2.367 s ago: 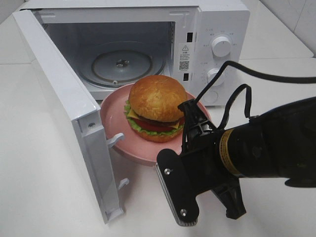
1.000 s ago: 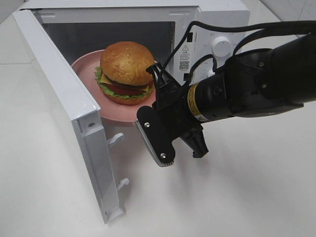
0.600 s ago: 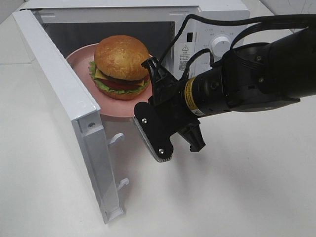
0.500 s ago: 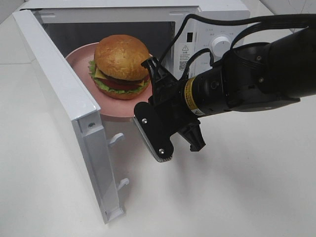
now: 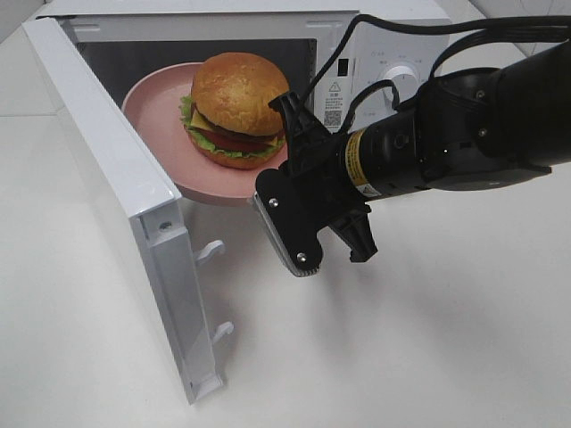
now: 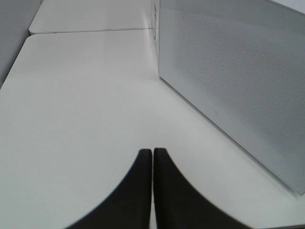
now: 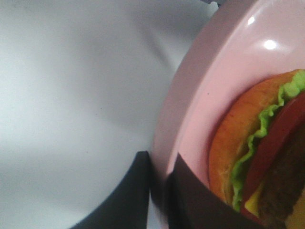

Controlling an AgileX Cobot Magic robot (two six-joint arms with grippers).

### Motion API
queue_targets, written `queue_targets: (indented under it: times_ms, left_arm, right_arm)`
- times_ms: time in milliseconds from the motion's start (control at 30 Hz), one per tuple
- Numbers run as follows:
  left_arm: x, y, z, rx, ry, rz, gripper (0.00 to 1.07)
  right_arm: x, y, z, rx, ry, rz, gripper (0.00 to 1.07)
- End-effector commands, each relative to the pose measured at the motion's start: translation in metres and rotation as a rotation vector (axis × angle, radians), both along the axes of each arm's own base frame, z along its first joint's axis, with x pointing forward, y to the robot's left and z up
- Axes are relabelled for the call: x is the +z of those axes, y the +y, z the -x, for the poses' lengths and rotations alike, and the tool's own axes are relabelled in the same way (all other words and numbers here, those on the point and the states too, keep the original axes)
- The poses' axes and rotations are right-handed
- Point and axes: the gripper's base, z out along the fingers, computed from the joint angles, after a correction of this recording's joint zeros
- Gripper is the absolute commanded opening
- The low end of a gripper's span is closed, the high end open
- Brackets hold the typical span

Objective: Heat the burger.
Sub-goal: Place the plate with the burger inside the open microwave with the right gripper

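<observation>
The burger [image 5: 239, 107] with golden bun, lettuce, tomato and cheese sits on a pink plate [image 5: 153, 111] held in the mouth of the open microwave [image 5: 393, 45], partly inside the cavity. My right gripper [image 5: 288, 153] is shut on the plate's right rim. In the right wrist view the fingers [image 7: 190, 200] of that gripper [image 7: 159, 179] pinch the plate's rim [image 7: 190, 105], with the burger [image 7: 252, 157] close beside them. My left gripper [image 6: 152, 152] is shut with nothing in it, high over the white table, beside the microwave door's outer face [image 6: 238, 86].
The microwave door [image 5: 116, 178] stands swung out on the left toward the table's front. Control knobs [image 5: 400, 78] are on the microwave's right panel, behind my right arm. White tabletop [image 5: 428, 357] spreads in front and to the right.
The plate with the burger has moved up and further into the microwave's opening, drifting left and then back to the right. My right arm went with it. The grip on the rim held.
</observation>
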Motion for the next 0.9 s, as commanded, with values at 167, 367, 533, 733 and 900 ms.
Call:
queue_targets:
  times_ms: [167,367,533,733,900]
  left_arm:
    - [0.0002,-0.0007,0.0024,0.001,-0.027,0.011,0.00]
    - [0.0002,-0.0007,0.0024,0.001,-0.027,0.011,0.00]
    - [0.0002,-0.0007,0.0024,0.001,-0.027,0.011,0.00]
    - [0.0002,-0.0007,0.0024,0.001,-0.027,0.011,0.00]
    - [0.0002,-0.0007,0.0024,0.001,-0.027,0.011,0.00]
  right_arm:
    - [0.0098,0.0044,-0.0018,0.025,-0.024,-0.042,0.00]
    - [0.0095,0.0038,-0.0021,-0.004,-0.007,-0.055,0.00]
    - [0.0095,0.0038,-0.0021,-0.008,-0.003,-0.059,0.00]
    - [0.0094,0.0035,-0.0022,-0.039,0.018,-0.080,0.00]
    - [0.0094,0.0034,-0.0022,-0.036,0.015,-0.075,0.00]
